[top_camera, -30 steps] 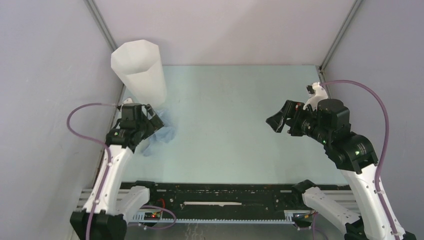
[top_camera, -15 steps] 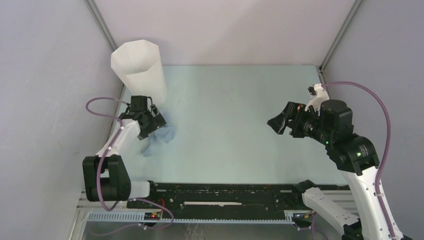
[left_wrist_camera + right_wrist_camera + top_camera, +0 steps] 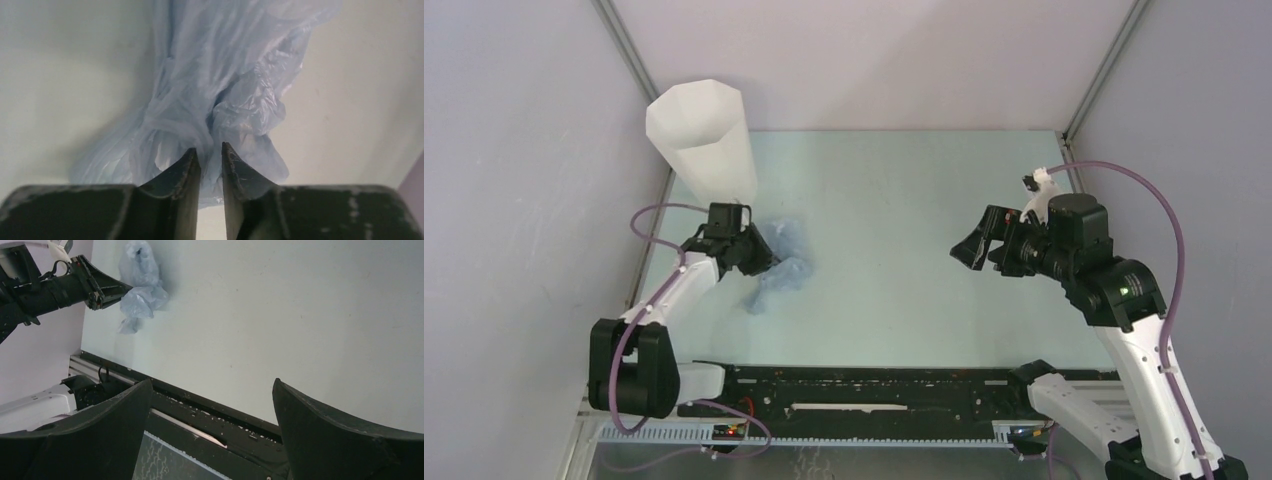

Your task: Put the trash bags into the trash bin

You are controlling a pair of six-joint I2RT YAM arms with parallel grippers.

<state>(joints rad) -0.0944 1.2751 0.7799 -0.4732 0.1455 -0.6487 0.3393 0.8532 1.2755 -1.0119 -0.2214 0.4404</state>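
Editor: Grip first. What does the left gripper point(image 3: 210, 150) have?

Photographer: Its jaws stand nearly together, with a thin fold of the pale blue trash bag point(image 3: 225, 90) pinched between the tips. The rest of the bag lies crumpled on the table point(image 3: 904, 190), spreading out ahead of the fingers.

Editor: And the trash bin point(image 3: 704, 140)?

Photographer: Upright behind that gripper, off its wrist side, close to the enclosure's left wall point(image 3: 524, 200). The bag is not in it yet.

Editor: What could go wrong from here?

Photographer: As I read it, the pinch takes only a little film, so the slick plastic may slip free on the lift. The bag also looks bulky against the bin's mouth. Trailing folds could drape over the rim, or snag it and tip the tall, light-looking bin. The arm would also have to reach back toward its own wrist side, in a tight corner hard by the wall.

Editor: Anything else in the way?

Photographer: Nothing near. The right gripper point(image 3: 211, 382) hangs well apart across the table, jaws spread wide, holding nothing, facing the bag.
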